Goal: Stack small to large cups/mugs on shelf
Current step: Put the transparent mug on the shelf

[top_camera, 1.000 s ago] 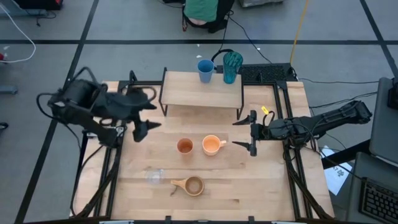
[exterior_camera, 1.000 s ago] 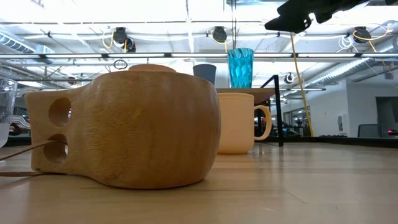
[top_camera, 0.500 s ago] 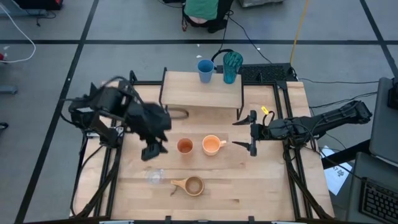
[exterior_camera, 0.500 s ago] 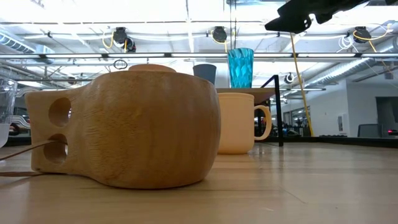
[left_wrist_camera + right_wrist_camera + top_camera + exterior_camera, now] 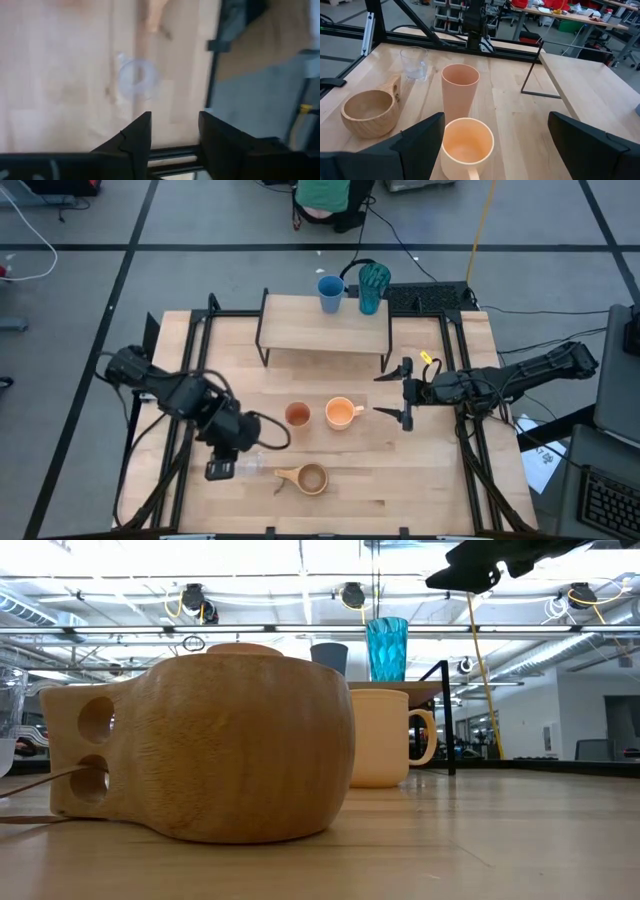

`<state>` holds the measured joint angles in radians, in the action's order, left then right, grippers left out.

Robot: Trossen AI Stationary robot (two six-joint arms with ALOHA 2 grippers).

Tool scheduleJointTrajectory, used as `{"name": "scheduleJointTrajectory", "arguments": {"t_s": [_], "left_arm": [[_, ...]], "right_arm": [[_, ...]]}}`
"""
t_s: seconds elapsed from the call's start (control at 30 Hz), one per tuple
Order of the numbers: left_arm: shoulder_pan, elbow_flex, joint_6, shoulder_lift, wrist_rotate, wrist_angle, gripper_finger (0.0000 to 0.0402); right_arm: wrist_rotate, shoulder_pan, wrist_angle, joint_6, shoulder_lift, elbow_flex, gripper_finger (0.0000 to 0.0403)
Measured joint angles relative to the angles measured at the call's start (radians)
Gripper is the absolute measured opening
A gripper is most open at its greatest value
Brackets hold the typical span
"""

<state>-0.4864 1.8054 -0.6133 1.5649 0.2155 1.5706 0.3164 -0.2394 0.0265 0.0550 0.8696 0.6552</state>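
Clear glass (image 5: 136, 80) stands upright on the table (image 5: 440, 470), ahead of the left gripper (image 5: 172, 131) and apart from its parted fingers. From above, this gripper hangs over the glass near the tan wooden cup (image 5: 310, 478). Right gripper (image 5: 402, 394), jaws wide, hovers beside the orange handled mug (image 5: 341, 413). Blue cup (image 5: 330, 292) and teal tumbler (image 5: 373, 287) stand on the shelf (image 5: 300, 330).
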Motion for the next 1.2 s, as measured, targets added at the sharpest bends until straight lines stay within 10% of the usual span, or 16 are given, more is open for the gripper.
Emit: {"name": "scheduleJointTrajectory", "arguments": {"t_s": [0.43,1.2], "left_arm": [[-0.121,-0.115,-0.156,-0.089,-0.137,-0.001,0.0219],[-0.256,-0.115,-0.094,0.091,-0.228,-0.011,0.0182]], "right_arm": [[-0.003,0.0,0.0,0.002,0.0,0.0,0.0348],[-0.004,0.0,0.0,-0.016,0.0,0.0,0.0348]]}}
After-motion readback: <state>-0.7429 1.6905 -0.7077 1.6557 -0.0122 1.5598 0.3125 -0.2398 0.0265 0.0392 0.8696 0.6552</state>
